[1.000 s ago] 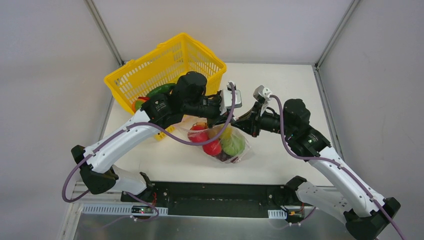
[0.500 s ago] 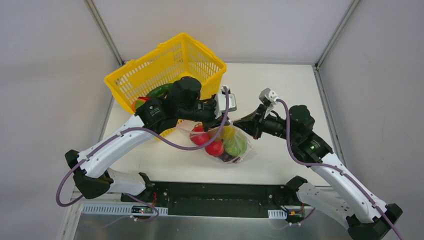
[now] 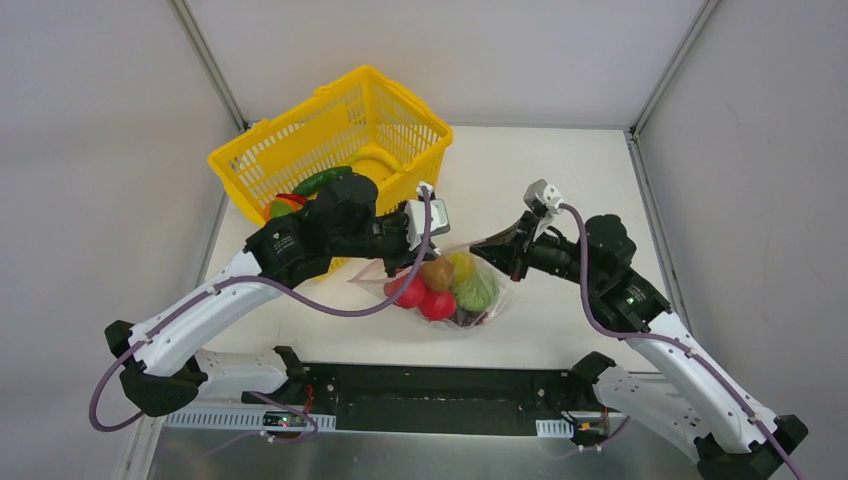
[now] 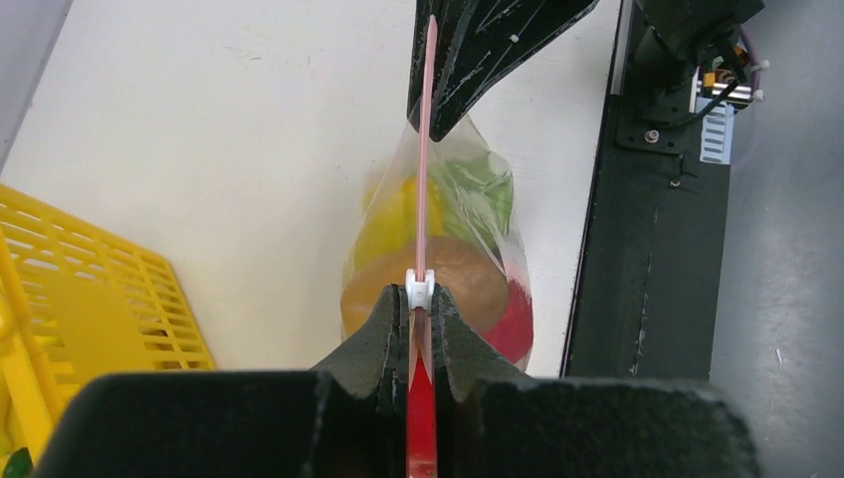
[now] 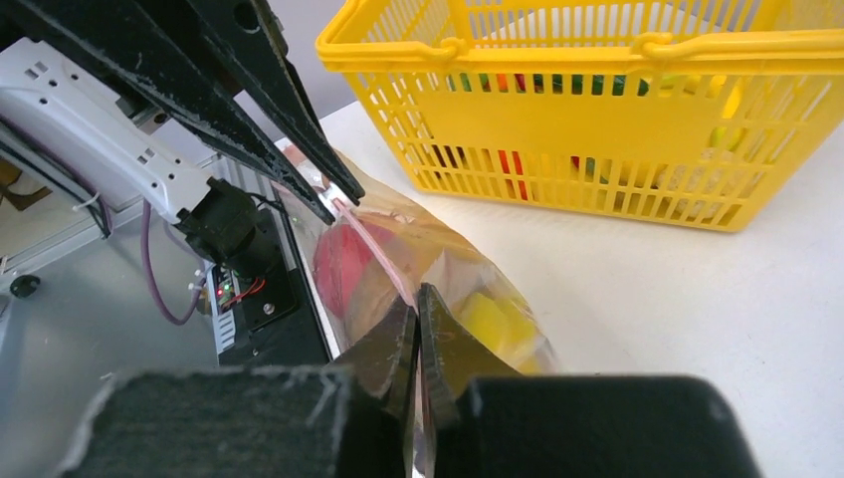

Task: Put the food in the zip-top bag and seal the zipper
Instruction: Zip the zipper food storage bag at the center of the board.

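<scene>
The clear zip-top bag (image 3: 445,290) hangs between my two grippers just above the table. It holds the food: red tomatoes (image 3: 420,297), a kiwi (image 3: 436,273), a yellow piece (image 3: 460,265), green cabbage (image 3: 478,290) and purple grapes (image 3: 465,317). My left gripper (image 3: 402,252) is shut on the pink zipper (image 4: 426,159) at its white slider (image 4: 420,288). My right gripper (image 3: 484,249) is shut on the bag's mouth edge at the right end; in the right wrist view (image 5: 418,297) the pink strip runs into its jaws. The zipper is stretched taut between them.
The yellow lattice basket (image 3: 300,150) stands at the back left, just behind the left arm, with green and red toy food in it. It fills the top of the right wrist view (image 5: 597,119). The black base rail (image 3: 430,390) runs along the near table edge.
My left gripper has slid left along the zipper, away from my right gripper. The stretch of zipper between them is longer. The bag has shifted slightly.
</scene>
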Controlling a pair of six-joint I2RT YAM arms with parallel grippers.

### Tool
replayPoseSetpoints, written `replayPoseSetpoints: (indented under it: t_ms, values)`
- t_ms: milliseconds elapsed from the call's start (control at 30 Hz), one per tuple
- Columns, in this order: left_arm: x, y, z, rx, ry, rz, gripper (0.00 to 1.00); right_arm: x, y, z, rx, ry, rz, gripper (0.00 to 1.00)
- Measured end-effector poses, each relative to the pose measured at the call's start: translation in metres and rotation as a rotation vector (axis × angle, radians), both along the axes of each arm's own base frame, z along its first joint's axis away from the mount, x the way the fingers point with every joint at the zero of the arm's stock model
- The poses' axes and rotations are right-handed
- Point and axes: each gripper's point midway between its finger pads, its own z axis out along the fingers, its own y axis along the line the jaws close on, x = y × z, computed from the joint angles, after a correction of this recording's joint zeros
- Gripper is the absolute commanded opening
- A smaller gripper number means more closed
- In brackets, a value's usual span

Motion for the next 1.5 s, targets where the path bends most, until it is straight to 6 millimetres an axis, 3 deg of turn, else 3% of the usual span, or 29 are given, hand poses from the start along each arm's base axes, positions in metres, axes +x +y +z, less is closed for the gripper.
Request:
replayPoseSetpoints:
  t_ms: [100,133,167,233,367,467,667,767,833,933,1233,1500]
  values:
    - [-0.002,0.002,-0.001,-0.003,0.02,0.007,0.0,-0.007,0.002,-0.002,-0.013,-0.008,0.045,0.09]
    - [-0.003,0.001,-0.002,0.0,0.027,0.006,0.0,-0.009,0.002,-0.003,-0.021,-0.003,0.06,0.18]
    - [-0.003,0.001,-0.002,0.003,0.035,0.005,0.0,-0.011,0.003,-0.004,-0.028,0.001,0.075,0.5]
    - [-0.003,-0.003,0.001,0.003,0.045,0.0,0.0,-0.012,0.004,-0.004,-0.043,0.004,0.095,0.66]
    - [0.0,-0.015,0.008,-0.008,0.062,-0.023,0.0,-0.011,0.006,-0.005,-0.091,-0.041,0.13,0.74]
    - [0.002,-0.023,0.012,-0.013,0.069,-0.038,0.0,-0.011,0.008,-0.003,-0.127,-0.06,0.161,0.75]
    - [0.0,-0.028,0.012,-0.01,0.088,-0.063,0.0,-0.006,0.012,-0.003,-0.167,-0.09,0.19,0.55]
    - [-0.001,-0.028,0.012,-0.009,0.091,-0.068,0.0,-0.005,0.012,-0.006,-0.177,-0.094,0.192,0.31]
    - [-0.002,-0.028,0.012,-0.008,0.094,-0.071,0.0,-0.004,0.012,-0.005,-0.178,-0.097,0.188,0.23]
    - [-0.002,-0.028,0.012,-0.008,0.094,-0.073,0.0,-0.004,0.012,-0.005,-0.178,-0.096,0.184,0.02]
    - [0.004,-0.025,0.013,-0.017,0.07,-0.043,0.0,0.002,0.009,-0.004,-0.153,-0.09,0.122,0.0]
    - [0.002,0.003,0.006,-0.021,0.02,0.035,0.0,0.009,-0.007,0.002,-0.108,-0.107,-0.019,0.0]
